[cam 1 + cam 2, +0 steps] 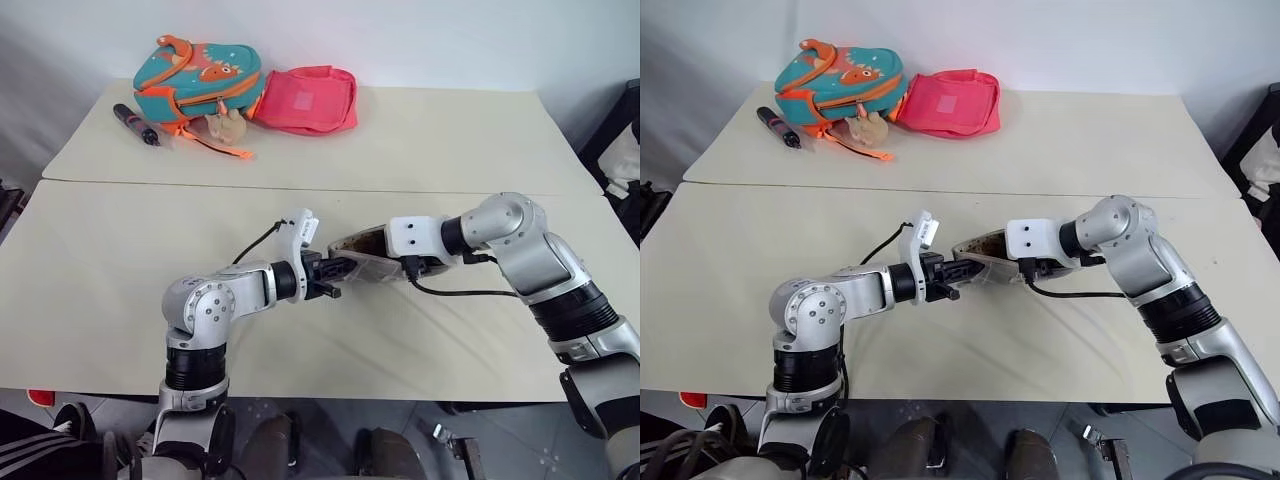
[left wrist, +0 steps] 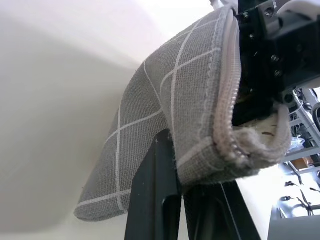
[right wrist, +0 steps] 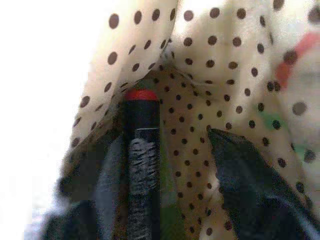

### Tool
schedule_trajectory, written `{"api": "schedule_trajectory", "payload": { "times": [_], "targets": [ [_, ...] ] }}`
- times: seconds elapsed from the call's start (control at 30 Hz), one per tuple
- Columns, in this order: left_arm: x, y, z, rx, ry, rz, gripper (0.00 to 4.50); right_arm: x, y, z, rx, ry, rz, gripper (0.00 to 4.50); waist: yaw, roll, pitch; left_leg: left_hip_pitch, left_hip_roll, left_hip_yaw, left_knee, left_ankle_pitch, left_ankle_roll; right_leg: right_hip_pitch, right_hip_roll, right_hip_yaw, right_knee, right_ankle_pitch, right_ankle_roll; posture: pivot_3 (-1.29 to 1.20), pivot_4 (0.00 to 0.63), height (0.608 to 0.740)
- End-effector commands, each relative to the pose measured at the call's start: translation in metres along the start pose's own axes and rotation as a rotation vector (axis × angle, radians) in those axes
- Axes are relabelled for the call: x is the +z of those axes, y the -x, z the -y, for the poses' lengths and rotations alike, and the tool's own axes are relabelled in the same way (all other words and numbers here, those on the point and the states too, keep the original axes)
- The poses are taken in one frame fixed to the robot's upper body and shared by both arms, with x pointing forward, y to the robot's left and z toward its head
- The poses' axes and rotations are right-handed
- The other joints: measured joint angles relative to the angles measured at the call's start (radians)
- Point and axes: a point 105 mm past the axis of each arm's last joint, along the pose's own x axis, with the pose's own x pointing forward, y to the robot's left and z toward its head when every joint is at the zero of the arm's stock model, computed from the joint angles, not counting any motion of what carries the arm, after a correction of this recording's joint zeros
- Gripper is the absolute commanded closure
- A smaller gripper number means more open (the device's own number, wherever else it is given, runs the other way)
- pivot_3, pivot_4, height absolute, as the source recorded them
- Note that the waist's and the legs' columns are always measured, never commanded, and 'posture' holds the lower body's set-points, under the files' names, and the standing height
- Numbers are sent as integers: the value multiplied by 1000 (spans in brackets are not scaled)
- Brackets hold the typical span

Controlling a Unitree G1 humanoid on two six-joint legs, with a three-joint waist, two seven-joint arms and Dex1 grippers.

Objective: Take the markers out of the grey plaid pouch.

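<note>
Cream-coloured tabletop (image 1: 120, 290) is carrying everything, w/ a pale wall behind. Near its front middle, the flat grey fabric pouch with thin white grid lines (image 2: 190, 115) is hanging just above the surface between both arms, zip mouth gaping toward the right arm. Inside, against a cream lining dotted w/ brown, a slim dark marker with a red end (image 3: 141, 130) is lying along one side; a sliver of green is showing beside it, prob. a second marker, but that's too hidden to confirm.

Left gripper (image 1: 335, 272) is clamping shut on the pouch's side edge near the end of the zip mouth, keeping it off the table. Right gripper (image 3: 165, 170) is sitting inside the mouth, fingers partly spread: one finger is right beside the dark marker, the other is apart across the lining. Nothing is pinched between them as far as the pics show.

Handling, as a judgement: the pouch is soft and floppy, so it's sagging around the left grip and the opening could collapse. The marker looks light, stiff and smooth, likely slippery, so it's best taken across the barrel near the red end, not by the tip.

Further out, at the far left edge: a teal-and-orange backpack (image 1: 198, 80), a pink-red fabric pouch (image 1: 306, 100) touching it, and a thicker black pen with red accents (image 1: 135, 124) just beside.
</note>
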Motion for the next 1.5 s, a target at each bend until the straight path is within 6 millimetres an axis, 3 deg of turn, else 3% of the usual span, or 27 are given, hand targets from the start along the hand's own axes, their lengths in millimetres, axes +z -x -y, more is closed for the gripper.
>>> {"api": "schedule_trajectory", "payload": {
  "times": [0.03, 0.23, 0.37, 0.47, 0.57, 0.6, 0.77, 0.93, 1.1, 1.37, 1.5],
  "targets": [
    [10, 5, 2, -4, -22, 43, 4500, -3, 6, -4, 8, -15, -5, 2428, 0, 0, 0, 0, 0, 0, 0, 0, 0, 0, 0, 0, 0, 0, 0, 0, 150, 740],
    [9, 6, 1, -1, -20, 42, 4500, -20, -1, -8, 12, -18, -58, 2428, 0, 0, 0, 0, 0, 0, 0, 0, 0, 0, 0, 0, 0, 0, 0, 0, 150, 740],
    [10, 6, 1, 2, -23, 41, 4500, -18, 1, -4, 1, -11, -59, 2428, 0, 0, 0, 0, 0, 0, 0, 0, 0, 0, 0, 0, 0, 0, 0, 0, 150, 740],
    [10, 5, 1, 1, -20, 43, 4500, -20, 2, -5, 11, -24, -61, 3049, 0, 0, 0, 0, 0, 0, 0, 0, 0, 0, 0, 0, 0, 0, 0, 0, 150, 740],
    [10, 5, 1, 1, -20, 42, 4500, -22, 1, -7, 17, -9, -78, 3943, 0, 0, 0, 0, 0, 0, 0, 0, 0, 0, 0, 0, 0, 0, 0, 0, 150, 740],
    [9, 5, 1, 2, -20, 42, 4500, -20, 2, -7, 18, -9, -71, 3947, 0, 0, 0, 0, 0, 0, 0, 0, 0, 0, 0, 0, 0, 0, 0, 0, 150, 740],
    [10, 5, 1, 5, -18, 44, 4500, -9, 9, -1, -4, 1, -39, 3947, 0, 0, 0, 0, 0, 0, 0, 0, 0, 0, 0, 0, 0, 0, 0, 0, 150, 740],
    [9, 5, 0, 8, -17, 43, 4500, 21, 26, 12, -40, -58, 123, 3947, 0, 0, 0, 0, 0, 0, 0, 0, 0, 0, 0, 0, 0, 0, 0, 0, 150, 740],
    [9, 5, 0, 8, -16, 44, 4500, 32, 38, 13, -40, -116, 221, 3947, 1, 0, 0, 0, 0, 0, 0, 0, 0, 0, 0, 0, 0, 0, 0, 0, 150, 740],
    [9, 7, -3, 20, -19, 43, 4500, 88, 59, 17, -39, -240, 583, 3947, -1, 0, 0, 0, 0, 0, 0, 0, 0, 0, 0, 0, 0, 0, 0, 0, 150, 740],
    [10, 7, -1, 12, -24, 40, 4500, 97, 65, 28, -104, -271, 655, 3947, 0, 0, 0, 0, 0, 0, 0, 0, 0, 0, 0, 0, 1, 0, 0, 0, 150, 740]
  ]
}}
